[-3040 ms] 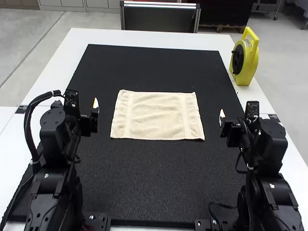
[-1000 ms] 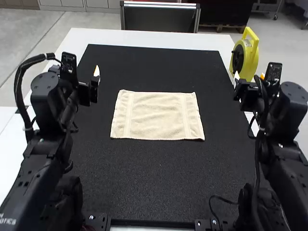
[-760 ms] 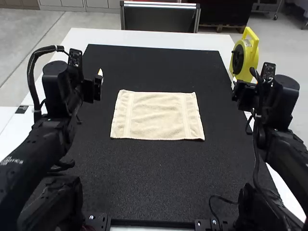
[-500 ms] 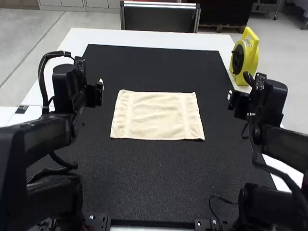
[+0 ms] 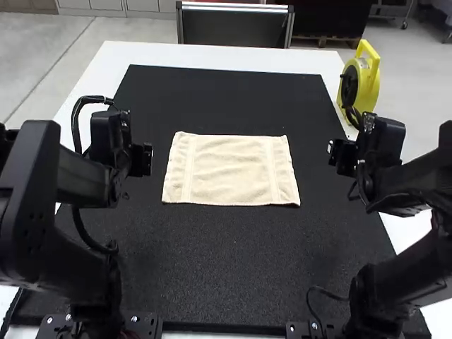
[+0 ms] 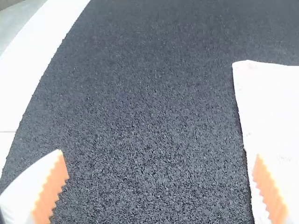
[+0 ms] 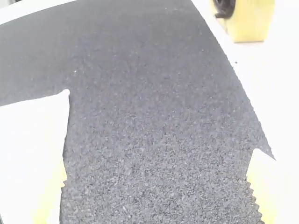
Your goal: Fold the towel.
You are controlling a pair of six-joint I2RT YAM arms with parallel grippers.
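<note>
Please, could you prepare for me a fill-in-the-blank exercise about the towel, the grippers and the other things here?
1. The towel lies spread on a mat whose colour is ____.
2. The case with a handle, at the far right, is coloured ____.
3. The towel lies ____ the left gripper and the right gripper.
4. Both grippers are not shut but ____.

Missing words: black; yellow; between; open.

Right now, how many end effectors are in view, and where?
2. Left end effector: open, left of the towel. Right end effector: open, right of the towel. Neither holds it.
</note>
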